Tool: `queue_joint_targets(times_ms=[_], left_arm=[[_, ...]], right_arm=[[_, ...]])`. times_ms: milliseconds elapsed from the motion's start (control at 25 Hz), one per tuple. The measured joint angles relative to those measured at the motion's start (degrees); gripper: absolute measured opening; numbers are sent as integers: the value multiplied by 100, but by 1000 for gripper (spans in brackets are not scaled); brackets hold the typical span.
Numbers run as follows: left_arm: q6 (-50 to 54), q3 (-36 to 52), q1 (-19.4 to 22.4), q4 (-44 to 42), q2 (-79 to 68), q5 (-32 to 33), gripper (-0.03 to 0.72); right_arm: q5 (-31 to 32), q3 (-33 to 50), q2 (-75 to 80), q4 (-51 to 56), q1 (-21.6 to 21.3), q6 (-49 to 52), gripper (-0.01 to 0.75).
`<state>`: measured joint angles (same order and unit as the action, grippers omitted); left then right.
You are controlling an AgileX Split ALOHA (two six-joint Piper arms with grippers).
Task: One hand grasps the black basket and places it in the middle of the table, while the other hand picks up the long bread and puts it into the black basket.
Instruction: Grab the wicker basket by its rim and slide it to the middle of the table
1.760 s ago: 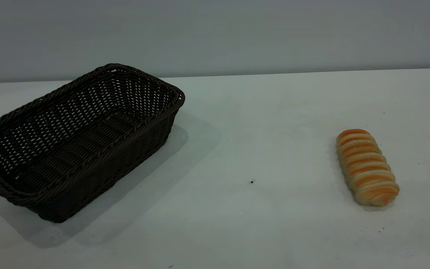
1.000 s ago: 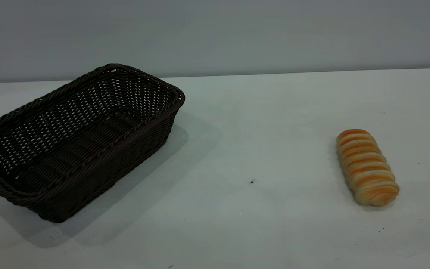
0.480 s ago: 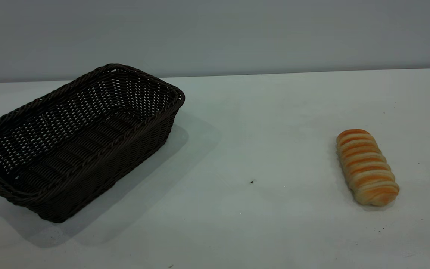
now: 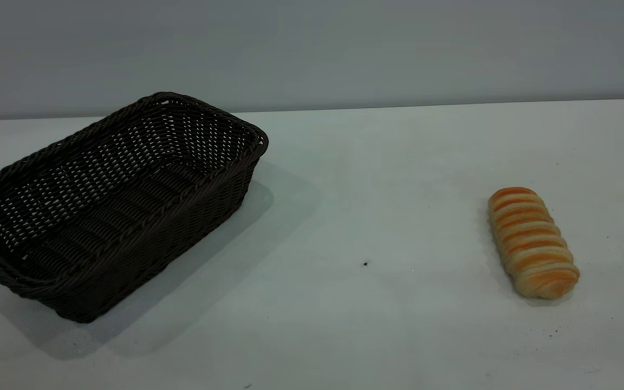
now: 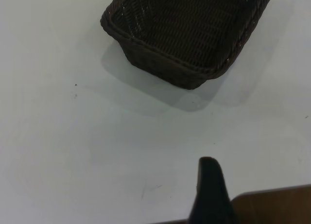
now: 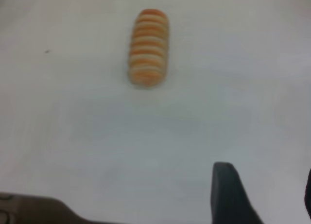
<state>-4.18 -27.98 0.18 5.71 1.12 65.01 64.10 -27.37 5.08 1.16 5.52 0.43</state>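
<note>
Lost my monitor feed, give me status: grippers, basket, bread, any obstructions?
Neither gripper near the work; left finger state unclear, right part open. Black basket empty, at the table's left. Long bread lying flat at right, untouched. Nothing in the way.

The black basket [image 4: 111,200] is a very dark brown-black all over, woven in a tight wicker pattern with a braided rim; its flared sides are openwork, so small pale dots of the white surface behind show through the weave in rows. The long bread [image 4: 532,242] is golden-orange crossed by pale cream ridges, giving it regular stripes from end to end, deepest orange at the far tip. The table [image 4: 377,179] is plain white with a few tiny dark specks [image 4: 365,264], and grey shadow lies beside the basket. The wall [image 4: 344,49] behind is flat grey
</note>
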Motion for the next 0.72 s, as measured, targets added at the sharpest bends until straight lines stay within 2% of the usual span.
queue_joint_targets(times_ms=[440,560,720], left_arm=[[50,-24,-73,5,-47,-37,573],[321,-187,-73,7,-308,-429,573],[1200,-282,-73,-230,-996,-1139,566]], right_arm=[[0,0,0,262,1003,0,356],[-14,-42,13,232,1119,6,356],[-142,-366,494,-63,1166,100,356]])
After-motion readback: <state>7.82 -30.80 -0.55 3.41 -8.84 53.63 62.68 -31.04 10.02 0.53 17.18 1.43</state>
